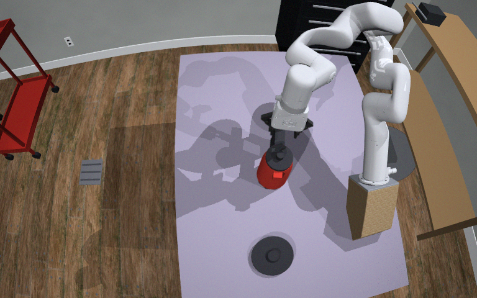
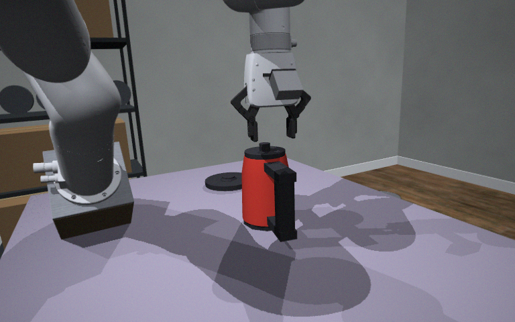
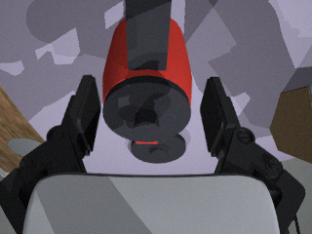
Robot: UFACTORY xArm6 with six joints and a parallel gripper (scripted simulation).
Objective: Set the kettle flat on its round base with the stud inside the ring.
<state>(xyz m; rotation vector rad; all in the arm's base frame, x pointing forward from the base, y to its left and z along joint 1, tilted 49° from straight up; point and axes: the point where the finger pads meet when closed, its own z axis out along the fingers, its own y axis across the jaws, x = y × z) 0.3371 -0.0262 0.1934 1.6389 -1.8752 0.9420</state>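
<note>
The red kettle point(image 1: 272, 176) point(image 2: 256, 193) point(image 3: 117, 58) stands upright on the purple table point(image 1: 218, 217) point(image 2: 379, 265), with a black lid, a knob and a black handle bar point(image 2: 283, 199). Its round dark base point(image 1: 272, 256) point(image 2: 224, 181) point(image 3: 158, 152) lies flat with its stud up. It sits apart from the kettle, toward the table's front edge in the top view. My gripper point(image 1: 285, 133) point(image 2: 271, 133) point(image 3: 150, 91) is open and empty. It points down, just above the lid and knob, with one finger on each side.
The arm's wooden pedestal point(image 1: 372, 207) point(image 2: 90, 212) stands at the table's right side. A red cart point(image 1: 20, 108) is on the floor to the left. A black drawer unit point(image 1: 299, 20) and a curved wooden bench point(image 1: 443, 140) stand behind and to the right.
</note>
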